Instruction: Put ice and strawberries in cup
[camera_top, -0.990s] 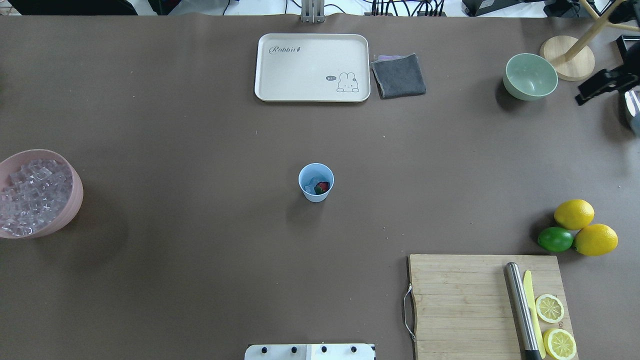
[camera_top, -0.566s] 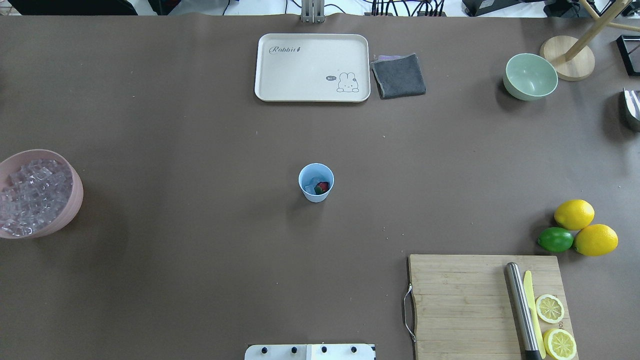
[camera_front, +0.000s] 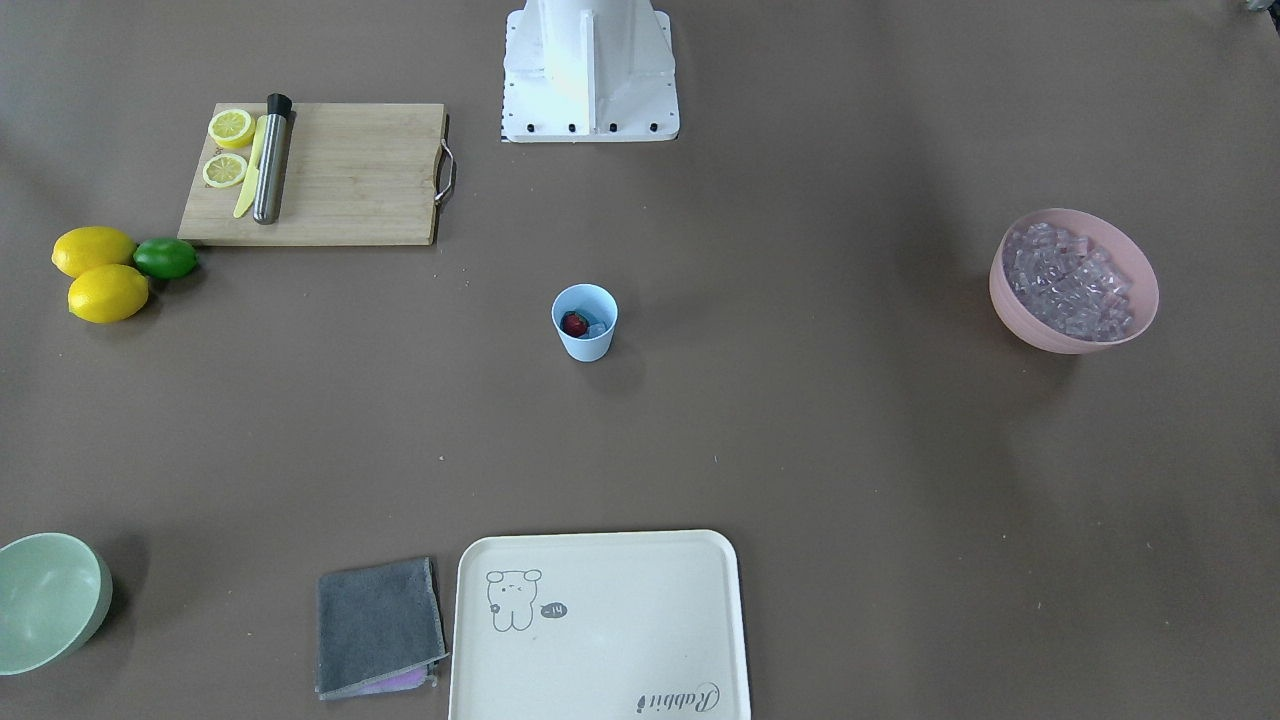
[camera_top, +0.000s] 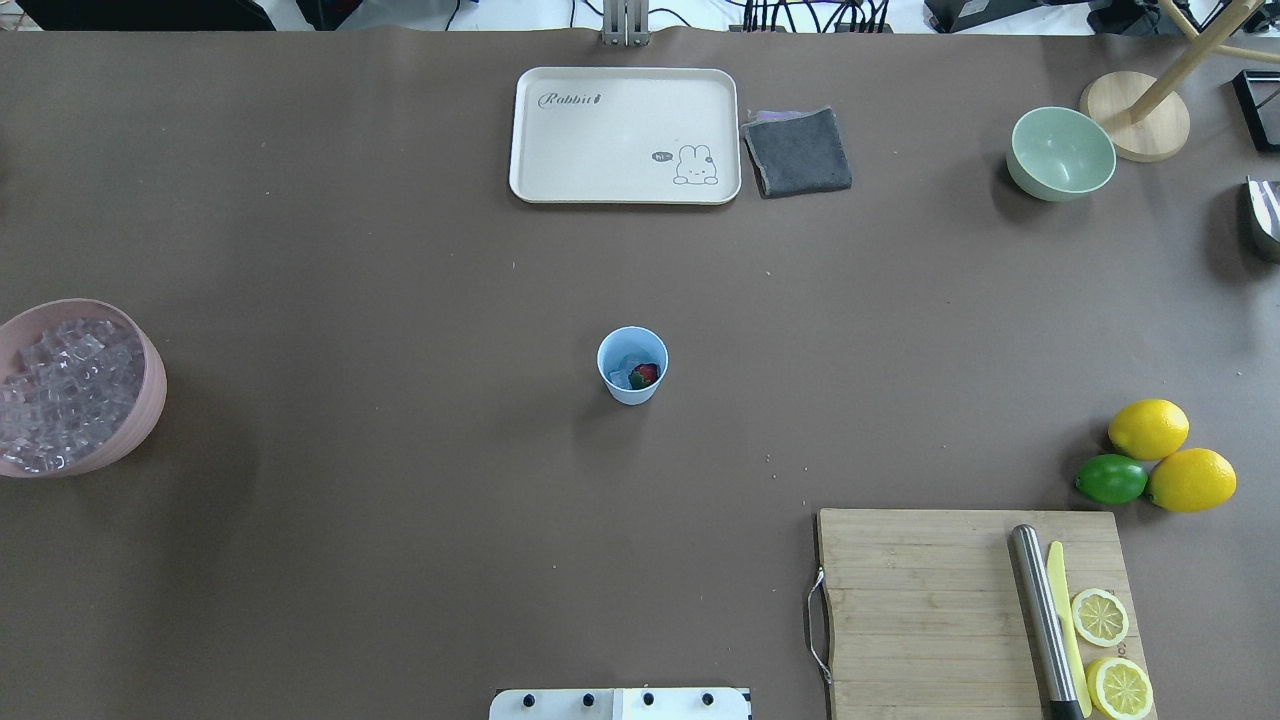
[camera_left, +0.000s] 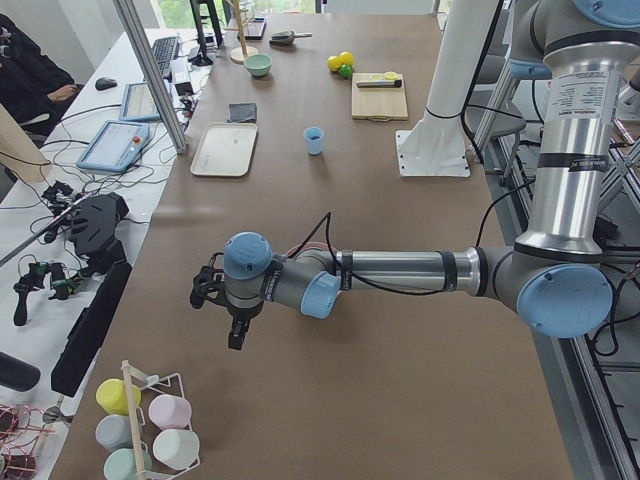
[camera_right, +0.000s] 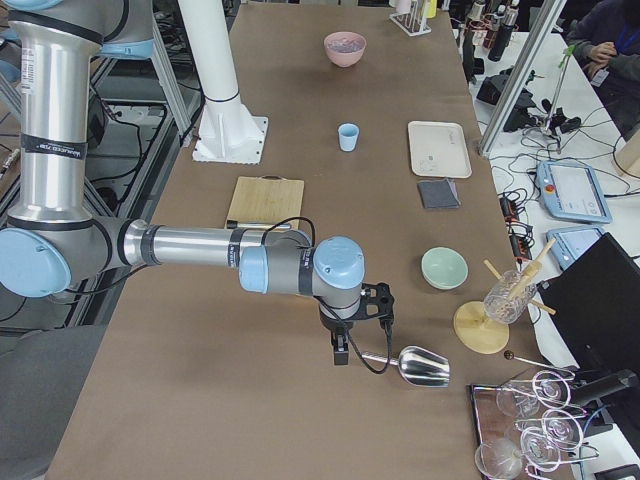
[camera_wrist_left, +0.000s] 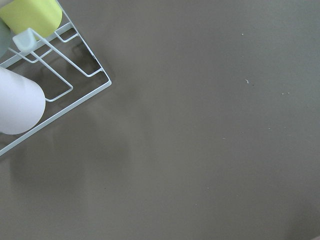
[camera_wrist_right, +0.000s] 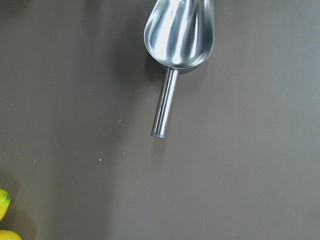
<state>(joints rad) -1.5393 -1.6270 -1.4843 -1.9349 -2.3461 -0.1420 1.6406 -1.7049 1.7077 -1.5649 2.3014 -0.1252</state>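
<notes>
We've got the big brown table (camera_top: 400, 250) first. The left hand (camera_left: 236, 335) hangs low over it in the left side view's lower middle, and the right hand (camera_right: 341, 352) sits lower centre in the right side view. We can't tell how far open either one is, but neither is gripping anything. The pink bowl (camera_top: 155, 390) is at the overhead's left edge. A metal scoop (camera_wrist_right: 180, 35) lies flat on the table. The cup (camera_top: 632, 393) stands upright dead centre, with the strawberry (camera_top: 645, 374) inside it. Most of the ice (camera_top: 60, 395) is heaped in the pink bowl, and a little is in the cup beside the berry.
</notes>
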